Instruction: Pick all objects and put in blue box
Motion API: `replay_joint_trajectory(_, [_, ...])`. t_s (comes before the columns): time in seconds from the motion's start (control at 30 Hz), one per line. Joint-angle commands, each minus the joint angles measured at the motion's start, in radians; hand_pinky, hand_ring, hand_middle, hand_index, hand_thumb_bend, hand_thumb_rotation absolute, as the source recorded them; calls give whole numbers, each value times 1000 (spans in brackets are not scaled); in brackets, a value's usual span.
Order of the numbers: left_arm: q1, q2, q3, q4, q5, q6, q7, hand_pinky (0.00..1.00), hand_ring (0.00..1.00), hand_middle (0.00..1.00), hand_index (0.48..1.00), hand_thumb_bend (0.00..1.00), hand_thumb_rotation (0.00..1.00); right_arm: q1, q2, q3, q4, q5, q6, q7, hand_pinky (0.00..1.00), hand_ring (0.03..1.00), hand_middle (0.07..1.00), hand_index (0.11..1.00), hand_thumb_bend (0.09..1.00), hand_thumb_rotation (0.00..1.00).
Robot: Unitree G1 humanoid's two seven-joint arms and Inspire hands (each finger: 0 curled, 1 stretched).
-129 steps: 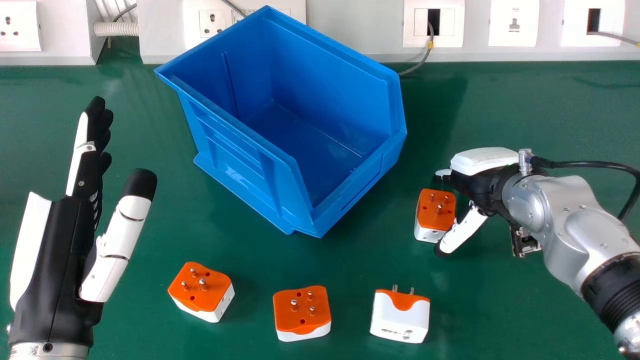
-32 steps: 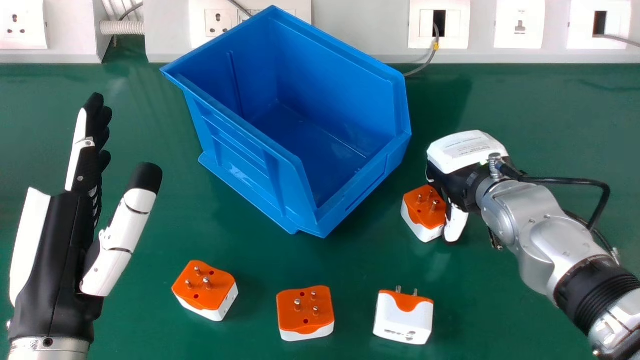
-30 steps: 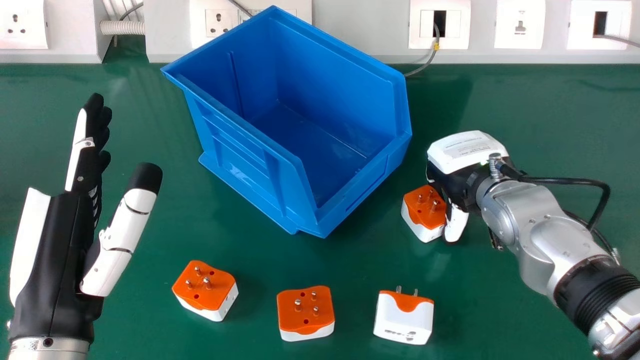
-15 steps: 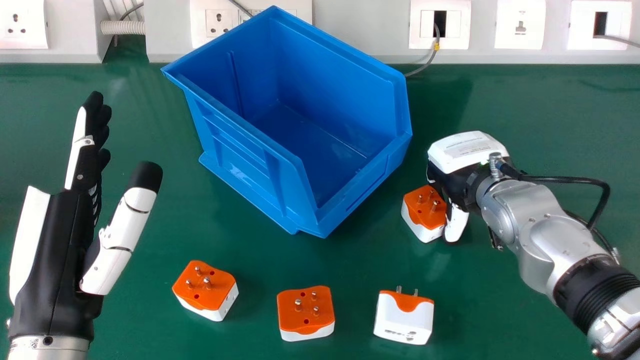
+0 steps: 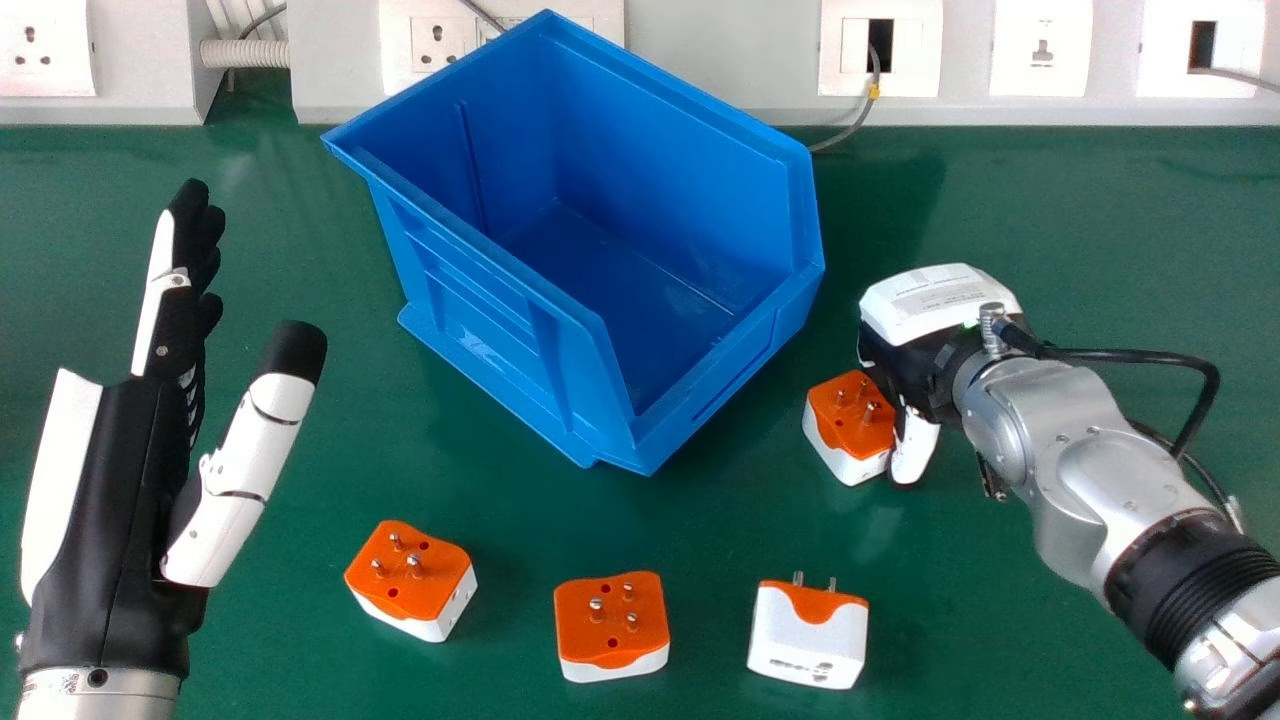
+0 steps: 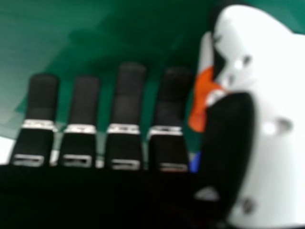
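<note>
My right hand [image 5: 925,345] is low over the table, right of the blue box [image 5: 590,360], its thumb and black side against an orange-and-white plug adapter [image 5: 850,415]. In the right hand view, my right hand [image 6: 126,100] has straight, spread fingers, and the adapter [image 6: 201,98] appears beside the thumb, partly hidden. Three more adapters lie in front of the box: one at the left [image 5: 410,580], one in the middle [image 5: 610,625] and a mostly white one [image 5: 808,640] at the right. Open and holding nothing, my left hand [image 5: 115,480] is at the left.
Behind the box runs a grey-white trunking [image 5: 720,60] with sockets and a thin cable [image 5: 850,125]. The box's rim stands high between my two hands. Green tabletop [image 5: 1080,230] extends behind the right arm.
Since the oldest frame, my right hand has moved left and turned, and the adapter beside it has shifted left and rotated. Over the last second both hands have stayed nearly still.
</note>
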Motion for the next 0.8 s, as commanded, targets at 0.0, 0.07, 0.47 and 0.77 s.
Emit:
replay_joint_trajectory(0.0, [-7, 14, 4, -13, -3, -23, -4, 982, 1000, 1000, 1000, 588, 886, 4, -27, -9, -36, -16, 19, 21, 622, 739, 722, 490, 508, 126])
replay_joint_trajectory(0.07, [-8, 14, 3, -12, -3, -22, -4, 982, 1000, 1000, 1000, 587, 886, 10, -36, -13, -62, -16, 24, 32, 633, 750, 731, 491, 508, 128])
replay_joint_trajectory(0.47, [-10, 12, 0, -8, -9, -21, -7, 981, 1000, 1000, 1000, 571, 885, 32, -69, -26, -144, -16, 19, 53, 635, 755, 736, 492, 508, 135])
replay_joint_trajectory(0.77, [-10, 6, -3, -7, -9, -21, -10, 980, 1000, 1000, 1000, 561, 881, 56, -100, -40, -223, -28, 28, 39, 618, 754, 752, 586, 594, 117])
